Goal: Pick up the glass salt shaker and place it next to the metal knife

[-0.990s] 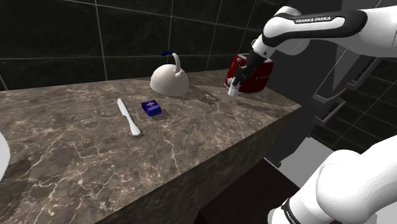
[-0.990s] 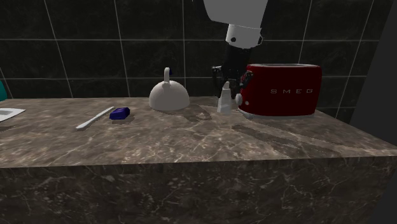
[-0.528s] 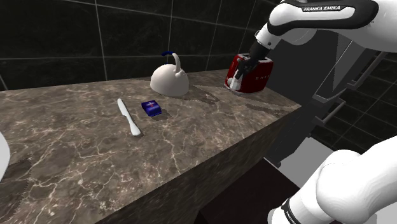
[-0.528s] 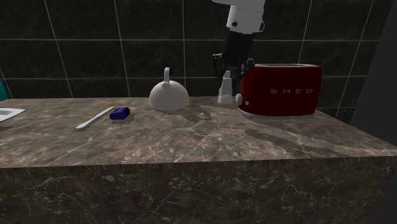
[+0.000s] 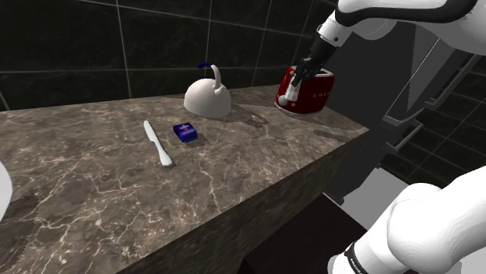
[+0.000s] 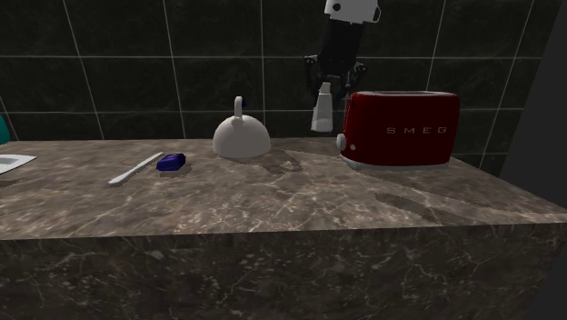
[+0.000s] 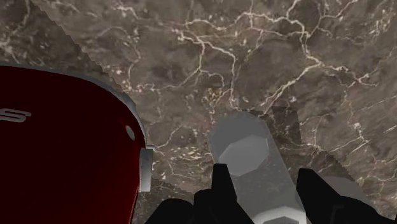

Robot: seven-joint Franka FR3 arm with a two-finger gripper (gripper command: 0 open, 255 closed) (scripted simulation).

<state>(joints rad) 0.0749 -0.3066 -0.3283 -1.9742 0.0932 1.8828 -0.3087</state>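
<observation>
Shaker: the pale, tapered salt shaker (image 6: pixel 321 111) is hanging clear of the counter (image 5: pixel 234 179), just beside the toaster (image 6: pixel 400 132), its base roughly halfway up the toaster's side.
Pincer: the gripper (image 6: pixel 325 87) is pinching the shaker's upper end, one finger pressing each side.
Shaker to pincer: most of its body is hanging below the fingertips, upright.
Handling: probably light, stiff, smooth and breakable, so a firm squeeze across the narrow upper part is looking right.
Knife (image 5: pixel 157 144): lying well apart from the toaster, beyond the kettle (image 6: pixel 242 138).
</observation>
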